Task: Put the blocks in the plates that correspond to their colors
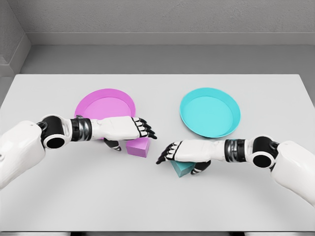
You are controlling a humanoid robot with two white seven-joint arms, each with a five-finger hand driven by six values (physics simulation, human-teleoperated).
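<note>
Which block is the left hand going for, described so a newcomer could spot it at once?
Start at the pink plate on the left half of the white table. Just off its near right rim, under the left hand, lies the pink block. It matches that plate's colour, unlike the teal block beneath the right hand.

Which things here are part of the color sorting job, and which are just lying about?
Part of the job: pink block, teal block, pink plate, teal plate, left hand, right hand.
Just there: only the white table; nothing else lies about.
</note>
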